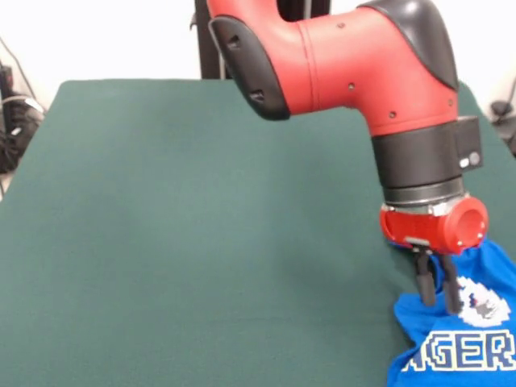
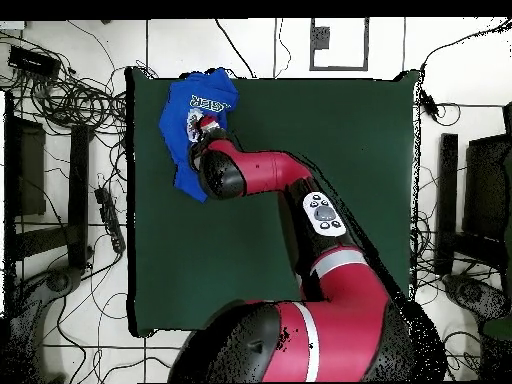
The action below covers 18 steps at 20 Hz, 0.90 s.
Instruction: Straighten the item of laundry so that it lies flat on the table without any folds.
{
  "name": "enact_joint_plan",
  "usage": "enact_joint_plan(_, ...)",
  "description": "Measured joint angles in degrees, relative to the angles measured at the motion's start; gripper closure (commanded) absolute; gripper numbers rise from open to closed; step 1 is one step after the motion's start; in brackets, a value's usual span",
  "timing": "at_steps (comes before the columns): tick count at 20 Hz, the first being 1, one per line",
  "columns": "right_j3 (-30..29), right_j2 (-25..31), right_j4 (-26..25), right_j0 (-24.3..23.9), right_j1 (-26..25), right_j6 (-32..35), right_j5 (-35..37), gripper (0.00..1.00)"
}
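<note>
The item of laundry (image 1: 468, 339), a bright blue T-shirt with white lettering, lies rumpled near a corner of the dark green table (image 1: 201, 210). In the overhead view the item of laundry (image 2: 185, 110) sits at the table's (image 2: 330, 150) top-left corner, with a folded flap trailing down toward the arm. My gripper (image 1: 439, 305) points down at a slant at the shirt's left edge. Its two black fingers (image 1: 425, 286) stand wide apart with no cloth pinched between them. In the overhead view the gripper (image 2: 207, 127) is mostly hidden under the red wrist.
The shirt lies close to the table's edges in the overhead view, with the top edge nearest. Cables (image 2: 70, 100) and black equipment (image 2: 25, 170) lie on the floor around the table. The red arm (image 2: 270, 175) stretches across the green top.
</note>
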<state>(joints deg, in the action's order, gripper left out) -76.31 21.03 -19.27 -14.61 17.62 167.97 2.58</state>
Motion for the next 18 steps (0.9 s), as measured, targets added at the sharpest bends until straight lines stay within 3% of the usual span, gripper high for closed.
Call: enact_joint_plan(18,0.34,-0.10,-0.27,-2.84,0.34,0.00,1.05,1.00)
